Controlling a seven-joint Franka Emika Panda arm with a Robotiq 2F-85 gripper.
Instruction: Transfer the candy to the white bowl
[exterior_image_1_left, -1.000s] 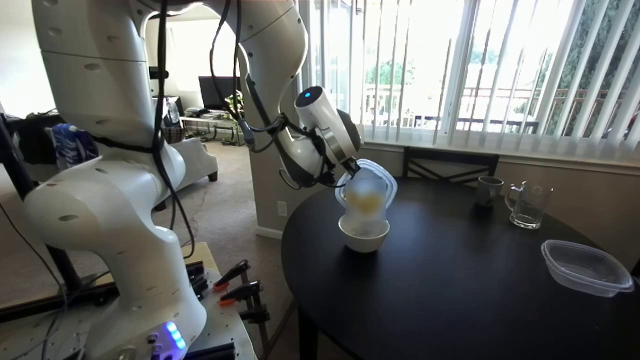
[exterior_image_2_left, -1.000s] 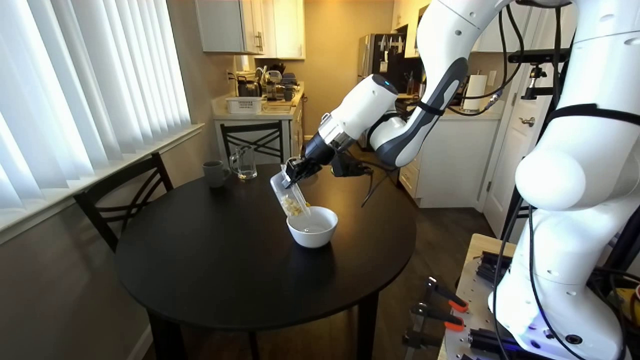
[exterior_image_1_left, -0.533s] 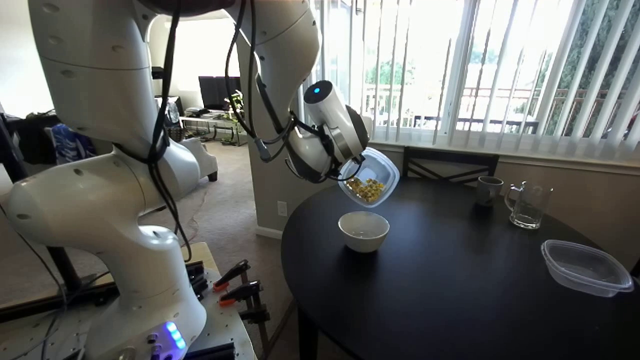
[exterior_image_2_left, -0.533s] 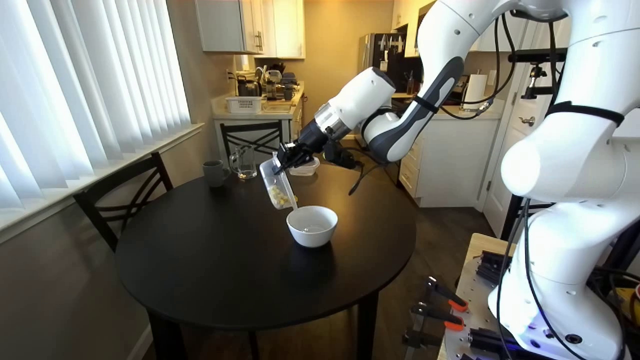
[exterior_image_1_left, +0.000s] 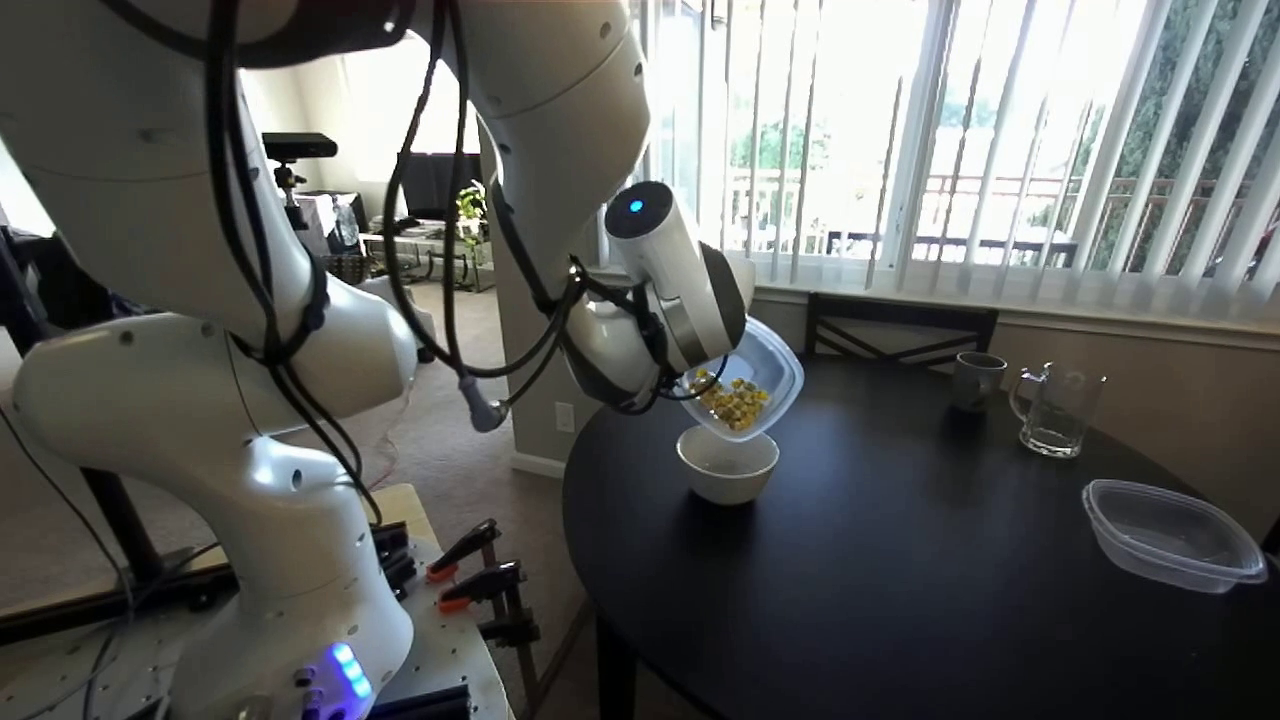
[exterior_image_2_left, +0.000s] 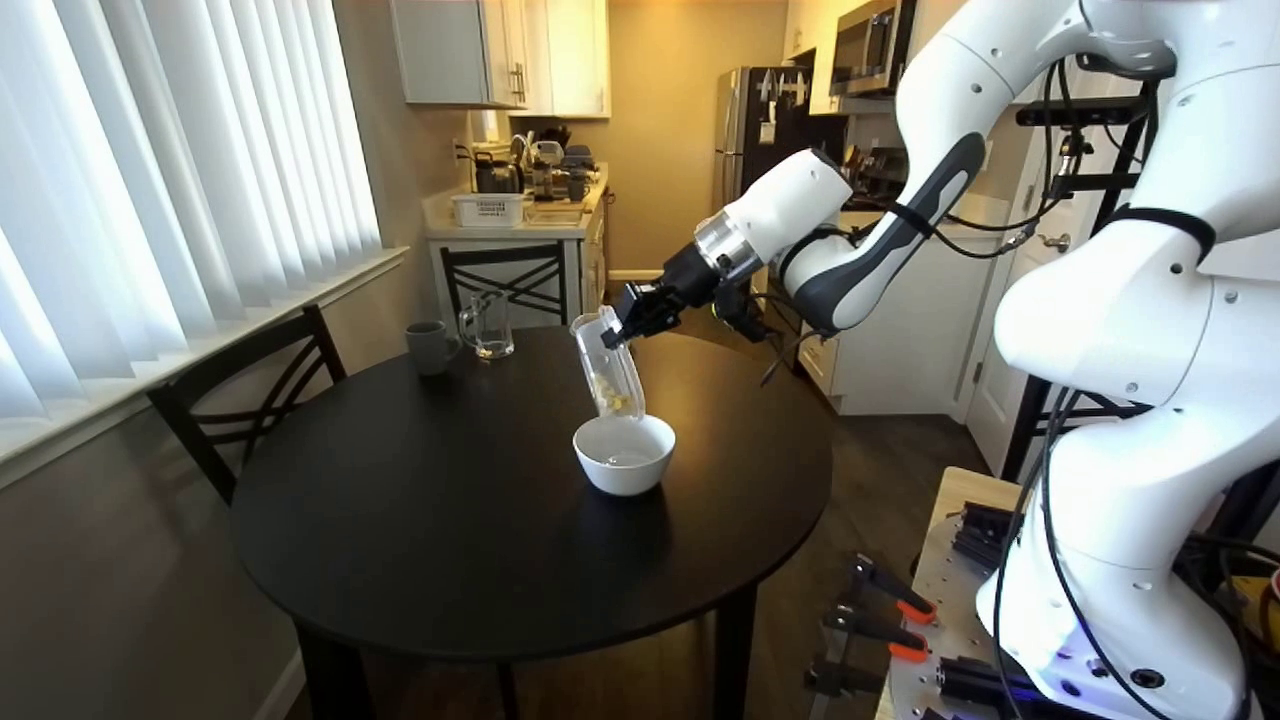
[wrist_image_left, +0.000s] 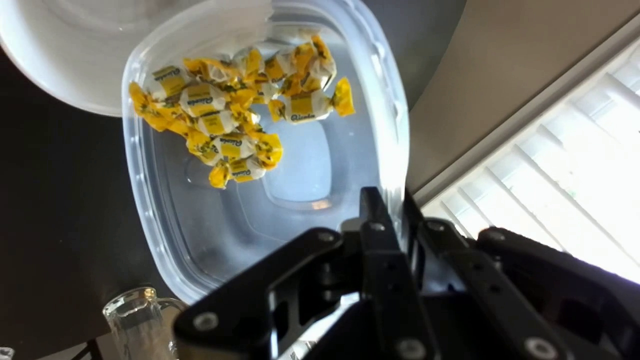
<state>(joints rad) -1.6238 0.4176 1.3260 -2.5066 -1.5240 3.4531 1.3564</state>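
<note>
My gripper (wrist_image_left: 391, 199) is shut on the rim of a clear plastic container (wrist_image_left: 300, 175). It also shows in an exterior view (exterior_image_2_left: 615, 336). The container is tilted steeply, its lower edge at the white bowl's rim; I cannot tell if they touch. The candy (wrist_image_left: 230, 120), several yellow-and-white wrapped pieces, lies heaped in the container's lower part. It shows in both exterior views (exterior_image_1_left: 735, 403) (exterior_image_2_left: 612, 396). The white bowl (exterior_image_1_left: 728, 484) stands upright on the table below the container (exterior_image_2_left: 625, 468). Its visible inside is plain white. Part of it shows in the wrist view (wrist_image_left: 60, 65).
The round dark table (exterior_image_1_left: 900, 600) holds a glass mug (exterior_image_1_left: 1055, 420), a grey cup (exterior_image_1_left: 977, 380) and another clear container (exterior_image_1_left: 1170, 540). The mug also shows in the wrist view (wrist_image_left: 135, 320). Chairs (exterior_image_2_left: 260, 370) stand at the table's edge by the window.
The held container moved a little off the bowl, then came back down over its rim and stands steeper. The arm's links have shifted. The candy stays in the container; the bowl has not moved.
</note>
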